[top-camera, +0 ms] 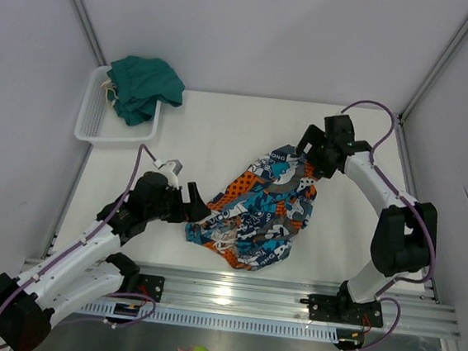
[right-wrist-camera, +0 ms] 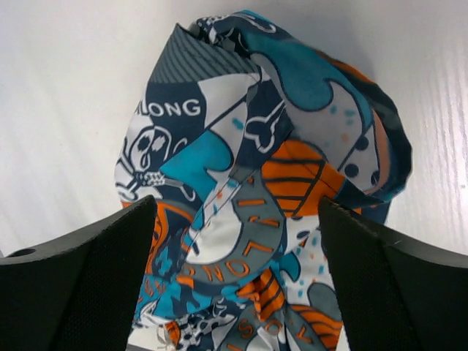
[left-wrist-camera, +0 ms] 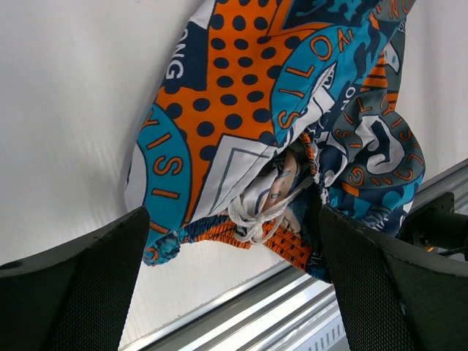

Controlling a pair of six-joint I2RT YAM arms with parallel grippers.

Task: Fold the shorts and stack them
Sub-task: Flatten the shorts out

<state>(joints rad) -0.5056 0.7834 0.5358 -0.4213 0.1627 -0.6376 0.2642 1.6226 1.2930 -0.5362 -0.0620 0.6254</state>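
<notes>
Bracketing the patchwork-print shorts (top-camera: 259,215) from two sides, midway across the white table (top-camera: 222,125). Showing the orange, teal, white and grey garment lying in a crumpled, unfolded heap, stretching from near the front rail (top-camera: 231,293) back toward the right arm.

Holding the left gripper (top-camera: 196,202) just beside the heap's near-left edge, jaws standing wide apart and gripping nothing. Framing, in the left wrist view, the waistband end of the patchwork-print shorts (left-wrist-camera: 234,110) between the two black fingers (left-wrist-camera: 88,285), with a tangle of white drawstring (left-wrist-camera: 252,216) bunching at the opening and the cloth lying beyond the fingertips.

Poising the right gripper (top-camera: 312,154) over the heap's far-right end, jaws likewise spread wide. Looking down, in the right wrist view, on a mound of the printed fabric (right-wrist-camera: 241,146) rising between the fingers (right-wrist-camera: 380,285). Not revealing whether the pads are brushing the cloth, but pinching none of it.

Showing, at the far-left corner, the plain dark teal-green shorts (top-camera: 143,88) bunched at the far end of the white mesh basket (top-camera: 90,124), spilling over its right rim toward the table. Sitting well apart from both arms and from the printed pair, with a pale cord end (top-camera: 107,89) peeking out by the basket's left side.
</notes>
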